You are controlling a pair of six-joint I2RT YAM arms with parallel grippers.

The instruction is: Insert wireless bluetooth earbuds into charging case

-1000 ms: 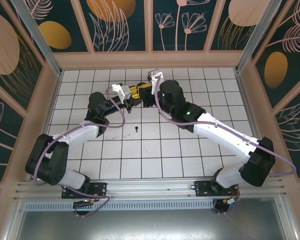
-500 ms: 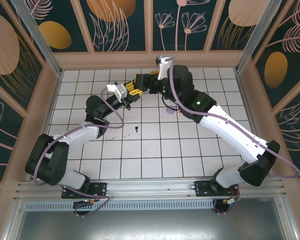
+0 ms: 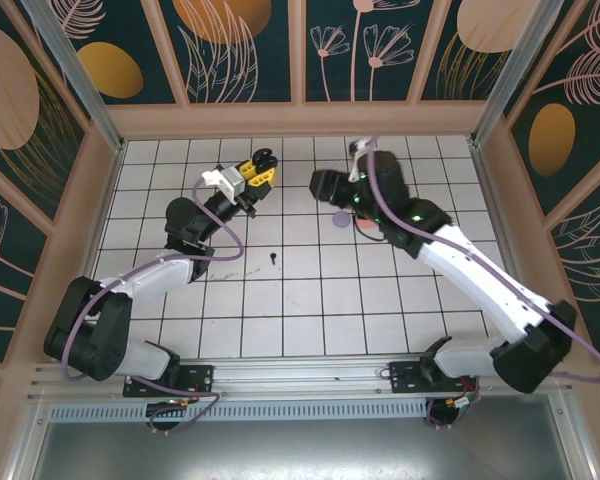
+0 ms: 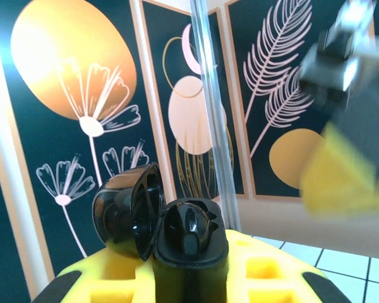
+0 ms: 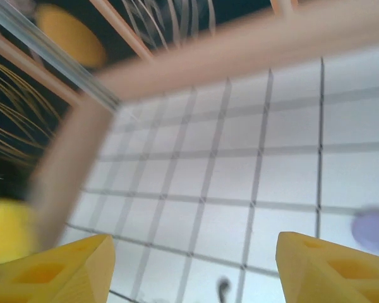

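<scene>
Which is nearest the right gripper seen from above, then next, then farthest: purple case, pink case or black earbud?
1. Purple case, just below the right gripper in the picture.
2. Pink case, right of the purple one, partly hidden.
3. Black earbud, lower left, mid-table.

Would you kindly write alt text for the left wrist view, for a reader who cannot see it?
The left tool grips a black charging case upright between its yellow fingers, with the lid hinged open to the left. Behind it stands a wall of dark panels painted with orange circles, flowers and feathers.
</scene>
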